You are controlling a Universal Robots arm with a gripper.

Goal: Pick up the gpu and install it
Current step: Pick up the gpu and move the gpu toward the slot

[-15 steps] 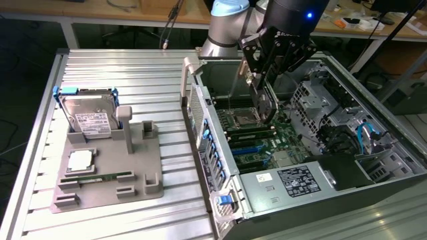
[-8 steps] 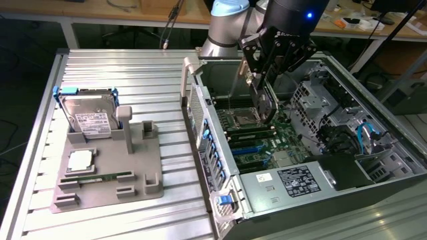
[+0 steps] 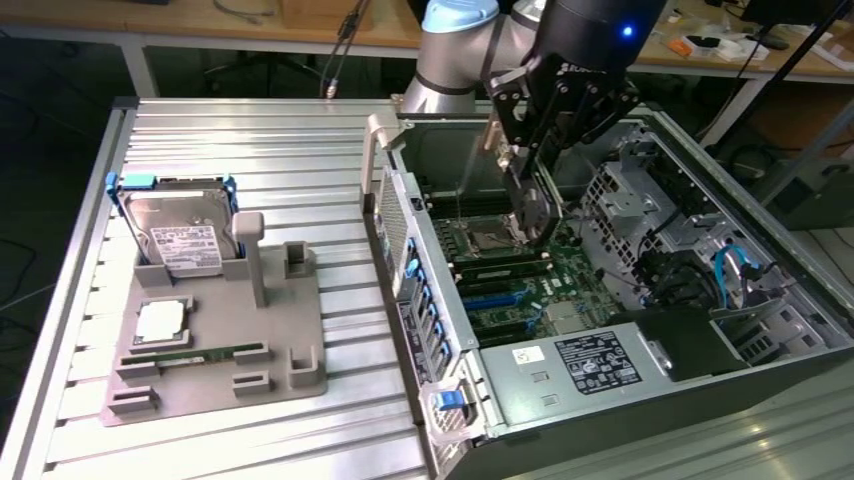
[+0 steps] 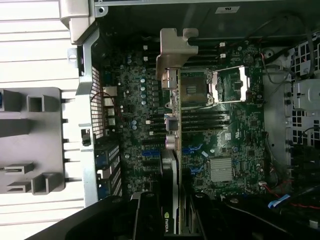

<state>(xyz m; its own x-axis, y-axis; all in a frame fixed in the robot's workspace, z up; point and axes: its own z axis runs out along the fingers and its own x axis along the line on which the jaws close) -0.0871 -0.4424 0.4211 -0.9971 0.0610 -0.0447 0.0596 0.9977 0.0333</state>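
Gpu (image 3: pixel 537 212) hangs edge-on in the pincer (image 3: pixel 531 178), over the open computer case (image 3: pixel 747 300) and well above the motherboard (image 3: pixel 534 285). In the wrist view its silver bracket (image 4: pixel 172 55) points away from the pincer (image 4: pixel 170 212), over the processor socket (image 4: pixel 197 87). The pincer is closed partway, one finger on each face of the board. The case lies on its side along the table's (image 3: pixel 254 140) edge at the exterior view's right. Toward the opposite edge sits a grey holder (image 3: pixel 214 375) carrying a hard drive (image 3: pixel 180 235) with blue rails, a processor chip (image 3: pixel 160 320) and a green memory stick (image 3: pixel 200 353).
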